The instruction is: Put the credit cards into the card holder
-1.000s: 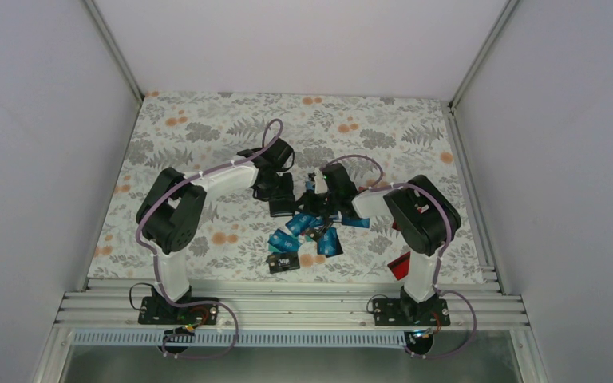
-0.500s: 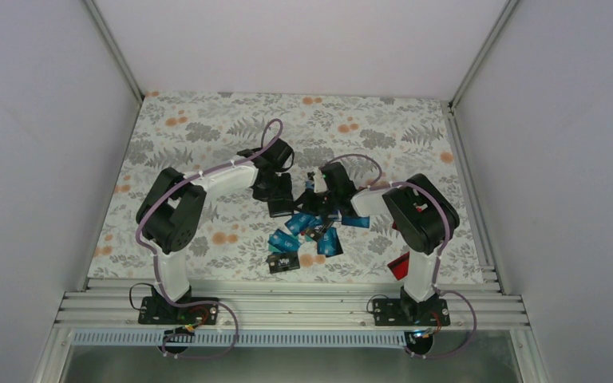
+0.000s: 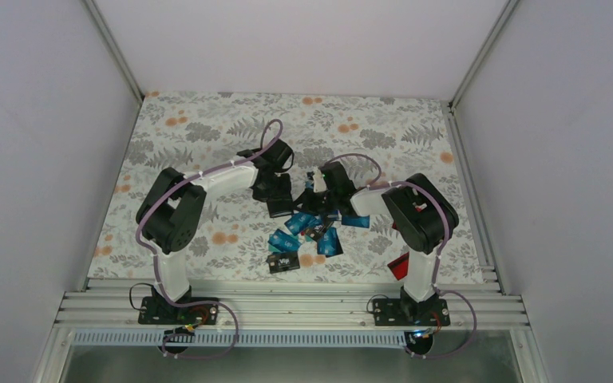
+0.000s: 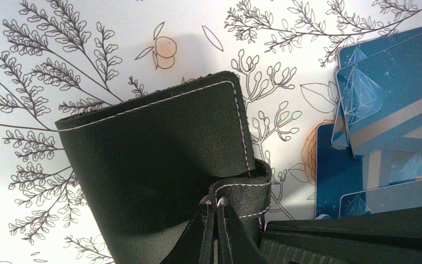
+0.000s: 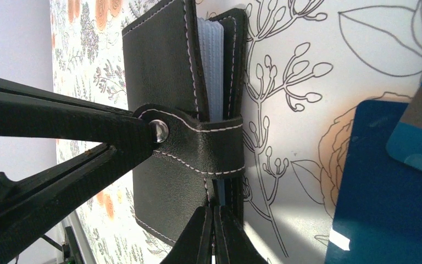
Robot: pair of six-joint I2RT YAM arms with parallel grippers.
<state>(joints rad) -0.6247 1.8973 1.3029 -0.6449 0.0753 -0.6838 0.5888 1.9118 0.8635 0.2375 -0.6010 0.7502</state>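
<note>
Barely anything, right gripper [image 5: 214, 228] nudges closer; it and left gripper [image 4: 217, 228] both clamp shut on the card holder [image 4: 154, 159] between them, credit cards [image 3: 329, 242] nearer the right arm

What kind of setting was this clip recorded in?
Probably a lab data-collection booth, not a home: plain white wall panels in aluminium framing, a left arm and right arm bolted to a metal rail, and a floral tablecloth strewn with credit cards.
</note>
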